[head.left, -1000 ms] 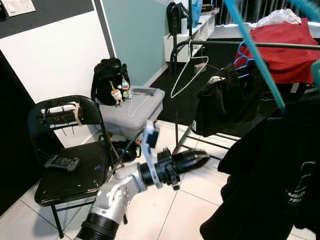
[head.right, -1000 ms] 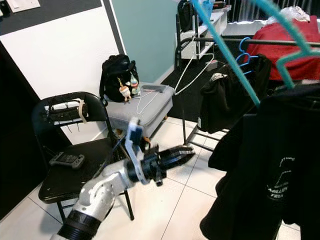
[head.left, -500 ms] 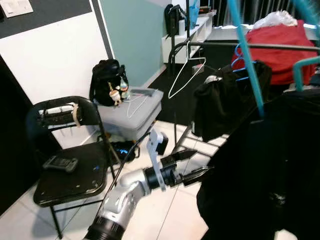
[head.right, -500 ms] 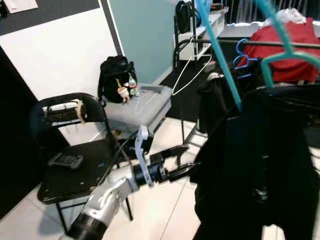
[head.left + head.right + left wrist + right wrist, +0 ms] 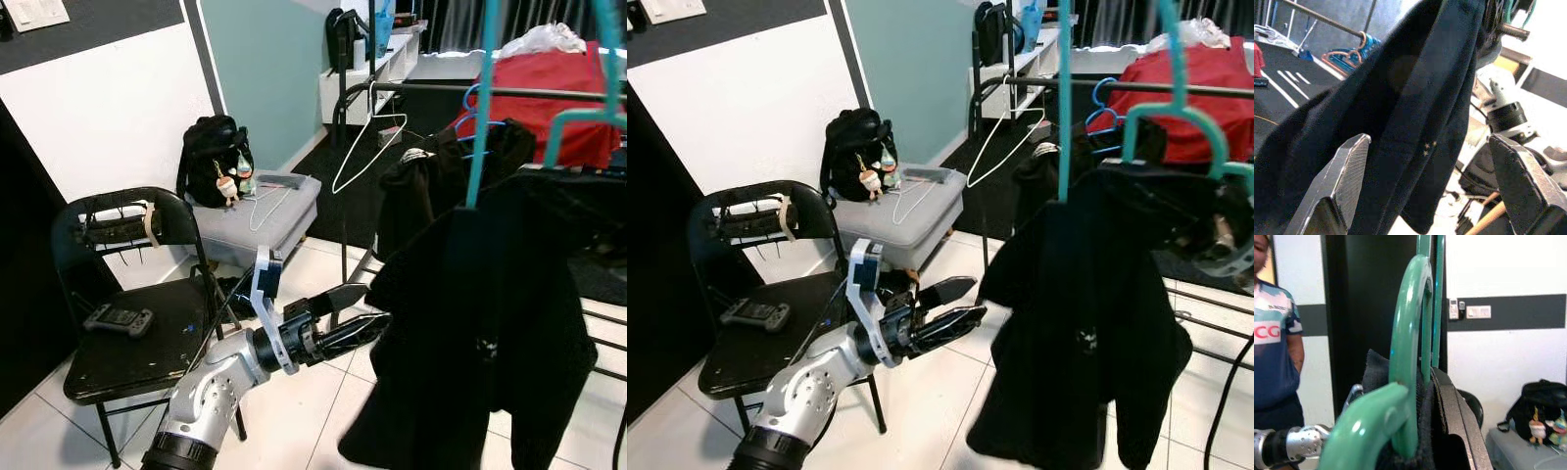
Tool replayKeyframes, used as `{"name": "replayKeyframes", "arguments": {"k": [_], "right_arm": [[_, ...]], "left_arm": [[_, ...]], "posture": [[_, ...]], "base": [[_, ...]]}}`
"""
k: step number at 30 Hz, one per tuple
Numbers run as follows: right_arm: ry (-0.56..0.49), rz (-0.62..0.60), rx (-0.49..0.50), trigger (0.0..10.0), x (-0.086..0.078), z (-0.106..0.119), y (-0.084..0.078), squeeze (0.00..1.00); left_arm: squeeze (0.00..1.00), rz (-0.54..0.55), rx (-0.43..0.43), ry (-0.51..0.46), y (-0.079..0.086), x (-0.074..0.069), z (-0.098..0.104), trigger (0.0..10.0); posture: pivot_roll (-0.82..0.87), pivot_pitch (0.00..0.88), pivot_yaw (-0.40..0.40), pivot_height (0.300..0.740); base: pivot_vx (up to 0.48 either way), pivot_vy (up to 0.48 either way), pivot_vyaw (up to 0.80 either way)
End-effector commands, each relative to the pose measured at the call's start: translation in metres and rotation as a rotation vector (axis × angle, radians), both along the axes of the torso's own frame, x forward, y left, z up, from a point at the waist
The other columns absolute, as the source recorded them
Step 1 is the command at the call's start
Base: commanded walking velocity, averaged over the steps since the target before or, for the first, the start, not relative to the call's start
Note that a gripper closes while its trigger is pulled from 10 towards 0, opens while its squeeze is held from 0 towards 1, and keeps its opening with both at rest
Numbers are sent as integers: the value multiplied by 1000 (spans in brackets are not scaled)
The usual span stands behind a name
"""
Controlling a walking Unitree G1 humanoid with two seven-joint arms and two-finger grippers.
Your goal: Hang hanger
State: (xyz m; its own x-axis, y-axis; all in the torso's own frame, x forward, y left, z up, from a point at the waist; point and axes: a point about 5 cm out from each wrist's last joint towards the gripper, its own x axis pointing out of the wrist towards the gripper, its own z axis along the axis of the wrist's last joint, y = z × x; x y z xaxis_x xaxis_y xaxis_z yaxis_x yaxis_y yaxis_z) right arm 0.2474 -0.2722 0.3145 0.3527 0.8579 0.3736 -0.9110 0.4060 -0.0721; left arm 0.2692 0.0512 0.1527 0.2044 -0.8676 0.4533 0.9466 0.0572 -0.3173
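A teal hanger carries a black shirt and hangs close in front of me at the right. My right gripper is shut on the hanger, with black cloth bunched under it. My left gripper stands open at the shirt's left edge, fingers pointing at the cloth; the left wrist view has the shirt just beyond its fingertips. Behind runs the dark rack rail with a black garment, a blue hanger and a white wire hanger.
A black folding chair with a game controller stands at the left. Behind it are a grey box and a black backpack. Red cloth lies beyond the rack. A person stands near in the right wrist view.
The hanger has swung upright and the shirt now hangs further left in view. My left gripper opened and shifted slightly left.
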Motion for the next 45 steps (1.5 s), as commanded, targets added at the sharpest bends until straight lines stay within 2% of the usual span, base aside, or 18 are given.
{"name": "replayKeyframes", "arguments": {"k": [1, 2, 3, 5, 6, 7, 8, 10, 11, 12, 13, 18, 25, 27, 30, 39, 45], "right_arm": [[-52, 33, 4, 0, -5, 10, 5, 0], [-52, 33, 4, 0, -5, 10, 5, 0], [-67, 44, 6, 0, -9, 13, 7, 0], [-67, 44, 6, 0, -9, 13, 7, 0], [-79, 53, 5, 0, -11, 15, 9, 0], [-79, 53, 5, 0, -11, 15, 9, 0], [-87, 55, 4, 0, -13, 16, 11, 0], [-87, 55, 4, 0, -13, 16, 11, 0], [-93, 61, 3, 0, -14, 17, 14, 0], [-93, 61, 3, 0, -14, 17, 14, 0], [-99, 64, 6, 0, -15, 17, 16, 0], [-112, 84, 14, 0, -19, 21, 21, 0], [-109, 88, 16, 0, -21, 22, 22, 0], [-106, 90, 18, 0, -22, 23, 22, 0], [-107, 91, 20, 0, -22, 24, 23, 0], [-107, 89, 24, 0, -22, 25, 25, 0], [-112, 85, 26, 0, -23, 27, 26, 0]], "left_arm": [[0, 6, 23, -11, 1, -1, -2, 10000], [0, 6, 23, -11, 1, -1, -2, 10000], [0, 32, 61, -41, -7, -1, -4, 10000], [0, 32, 61, -41, -7, -1, -4, 10000], [0, 101, 86, -71, -13, 4, -4, 10000], [0, 101, 86, -71, -13, 4, -4, 10000], [0, 178, 103, -100, -15, 10, -2, 10000], [0, 178, 103, -100, -15, 10, -2, 10000], [0, 253, 110, -119, -15, 17, 2, 10000], [0, 253, 110, -119, -15, 17, 2, 10000], [0, 309, 121, -136, -12, 22, 4, 10000], [0, 394, 145, -158, -4, 29, 11, 10000], [0, 375, 127, -196, 3, 28, 21, 10000], [0, 335, 119, -248, 8, 24, 28, 10000], [0, 286, 110, -269, 8, 19, 30, 10000], [0, 146, 72, -255, -9, 2, 27, 10000], [0, 167, 106, -238, -23, 0, 21, 9608]], "posture": [[-255, 0, 95, 740], [-255, 0, 95, 740], [-258, 0, 96, 740], [-258, 0, 96, 740], [-264, 0, 98, 740], [-264, 0, 98, 740], [-264, 0, 97, 740], [-264, 0, 97, 740], [-264, 0, 96, 740], [-264, 0, 96, 740], [-265, 0, 97, 740], [-266, 0, 95, 740], [-268, 0, 92, 740], [-263, 0, 90, 740], [-262, 0, 89, 740], [-267, 0, 89, 740], [-270, 0, 90, 740]], "base": [[0, 0, 0], [0, 0, 0], [0, 0, 0], [0, 0, 0], [0, 0, 0], [0, 0, 0], [0, 0, 0], [0, 0, 0], [0, 0, 0], [0, 0, 0], [0, 0, 0], [0, 0, 0], [0, 0, 0], [0, 0, 0], [0, 0, 0], [0, 0, 0], [0, 0, 0]]}}
